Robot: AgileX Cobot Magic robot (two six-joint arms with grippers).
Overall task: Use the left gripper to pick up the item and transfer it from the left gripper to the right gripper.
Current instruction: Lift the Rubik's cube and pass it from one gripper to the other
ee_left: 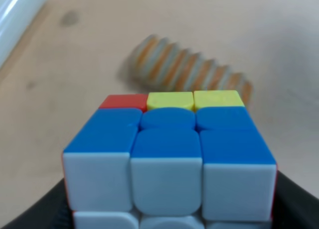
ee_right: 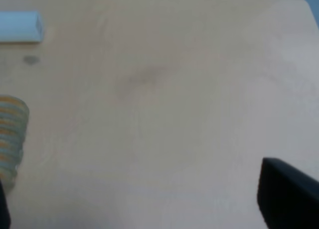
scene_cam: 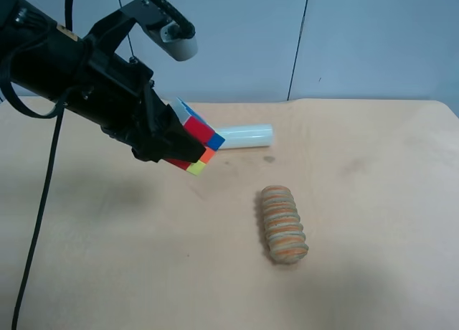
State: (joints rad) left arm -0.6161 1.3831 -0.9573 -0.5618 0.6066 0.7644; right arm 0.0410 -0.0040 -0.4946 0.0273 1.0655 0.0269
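The item (scene_cam: 199, 138), a small puzzle cube with red, blue, orange, yellow and white stickers, hangs tilted above the table. My left gripper (scene_cam: 178, 148), on the black arm at the exterior high view's left, is shut on it. The left wrist view shows the item (ee_left: 169, 154) close up, blue and white faces toward the camera, with black jaws at both lower corners around my left gripper (ee_left: 167, 214). My right gripper (ee_right: 133, 189) appears only in the right wrist view. It is open wide over bare table with nothing between its fingers (ee_right: 286, 199).
A white cylinder (scene_cam: 245, 137) lies on the tan table (scene_cam: 373, 201) just behind the held cube. A ribbed tan-orange roll (scene_cam: 283, 224) lies near the middle. The right wrist view has the cylinder (ee_right: 20, 26) and the roll (ee_right: 10, 134) at its edge.
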